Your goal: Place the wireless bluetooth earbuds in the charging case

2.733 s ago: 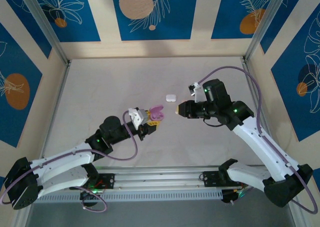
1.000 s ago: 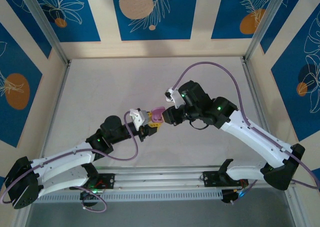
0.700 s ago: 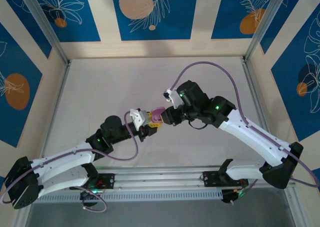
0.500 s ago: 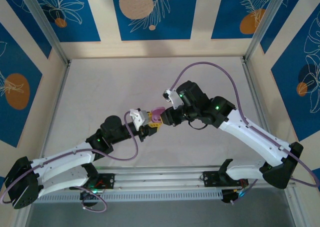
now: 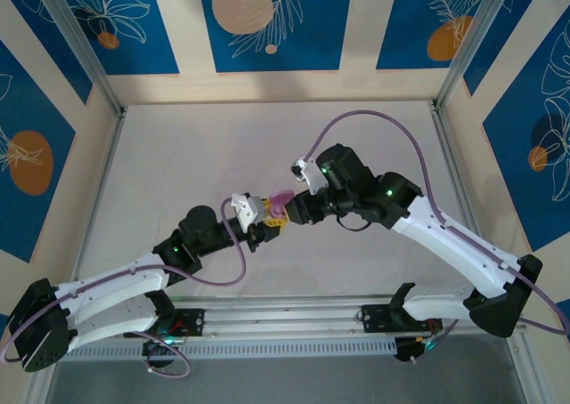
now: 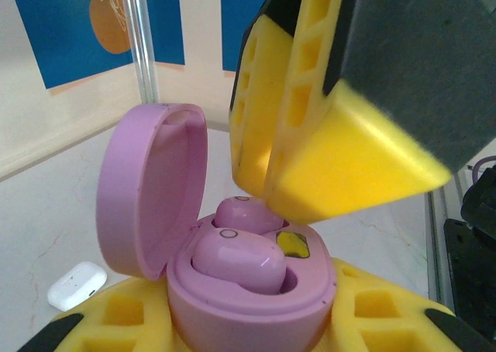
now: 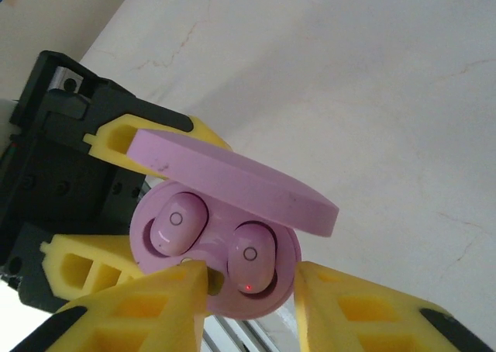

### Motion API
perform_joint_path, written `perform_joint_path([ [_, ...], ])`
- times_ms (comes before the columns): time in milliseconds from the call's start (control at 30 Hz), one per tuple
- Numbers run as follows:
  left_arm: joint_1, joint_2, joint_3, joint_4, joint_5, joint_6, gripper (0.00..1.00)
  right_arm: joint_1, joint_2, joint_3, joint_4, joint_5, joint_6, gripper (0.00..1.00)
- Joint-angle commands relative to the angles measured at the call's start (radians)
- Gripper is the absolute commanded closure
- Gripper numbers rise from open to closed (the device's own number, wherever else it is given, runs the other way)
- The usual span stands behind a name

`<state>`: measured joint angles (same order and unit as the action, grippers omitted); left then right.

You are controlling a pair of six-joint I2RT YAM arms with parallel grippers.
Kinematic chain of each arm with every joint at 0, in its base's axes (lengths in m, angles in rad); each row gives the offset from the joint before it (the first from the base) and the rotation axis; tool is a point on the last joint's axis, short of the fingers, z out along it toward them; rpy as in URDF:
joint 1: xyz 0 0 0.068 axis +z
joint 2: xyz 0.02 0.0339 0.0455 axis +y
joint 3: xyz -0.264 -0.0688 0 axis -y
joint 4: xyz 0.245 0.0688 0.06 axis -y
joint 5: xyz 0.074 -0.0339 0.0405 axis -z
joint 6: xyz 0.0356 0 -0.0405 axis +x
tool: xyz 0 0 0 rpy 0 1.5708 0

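My left gripper is shut on the base of a lilac-pink charging case, held above the table with its lid hinged open. Two pink earbuds sit in its wells, the front earbud and the rear earbud. In the right wrist view they are the left earbud and the right earbud, which shows a small red light. My right gripper hovers at the case with its yellow fingers apart, straddling the lit earbud with a gap on each side. In the top view the left gripper and right gripper meet at the case.
A small white case lies on the pale marbled table beyond the held case. Framed walls with blue panels enclose the table on three sides. A metal rail runs along the near edge between the arm bases.
The right arm has swung left from mid-table to the case held by the left gripper. Over the last second both arms have hardly moved. The left gripper keeps its hold.
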<state>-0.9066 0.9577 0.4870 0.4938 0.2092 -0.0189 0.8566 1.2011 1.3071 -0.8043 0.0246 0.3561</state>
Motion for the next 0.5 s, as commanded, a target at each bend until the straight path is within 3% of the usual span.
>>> perform_joint_path([
  [0,-0.011,-0.016,0.029,0.051,0.018,0.006,0.68,-0.013,-0.072,-0.008,0.018,0.019,0.016,0.63],
  [200,-0.011,-0.025,0.015,0.08,0.042,0.026,0.68,-0.091,-0.182,-0.088,0.112,-0.038,0.085,0.61],
  [400,-0.011,-0.032,-0.001,0.13,0.094,0.052,0.67,-0.205,-0.205,-0.118,0.147,-0.191,0.169,0.6],
  [467,-0.011,-0.032,-0.005,0.15,0.127,0.071,0.67,-0.24,-0.204,-0.127,0.177,-0.272,0.211,0.55],
])
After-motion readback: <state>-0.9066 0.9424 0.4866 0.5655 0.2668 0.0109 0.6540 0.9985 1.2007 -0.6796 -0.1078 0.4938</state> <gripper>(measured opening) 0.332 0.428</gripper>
